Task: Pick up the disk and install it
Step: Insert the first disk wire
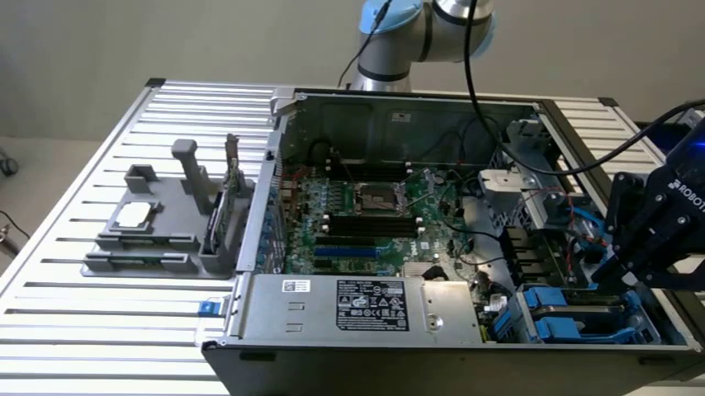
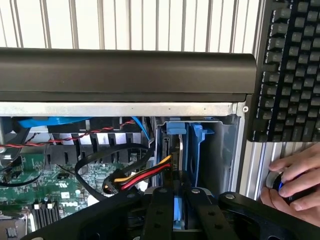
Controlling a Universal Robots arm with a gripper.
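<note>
Exterior view: the gripper [image 1: 609,276] hangs over the case's drive bay [image 1: 584,318] at the exterior view's right. Wrist view: the disk [image 2: 181,165] sits upright in its blue carrier, a thin part of the carrier apparently pinched between the fingers — cables [image 2: 140,176] just beside it could snag.

Slatted metal table [image 1: 66,322] — bearing an open computer case [image 1: 441,338] (grey fixture [image 1: 154,235] beside).

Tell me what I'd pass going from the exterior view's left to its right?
Grey holder on the slatted table, green circuit board, labelled silver box, blue disk carriers, black gripper.
</note>
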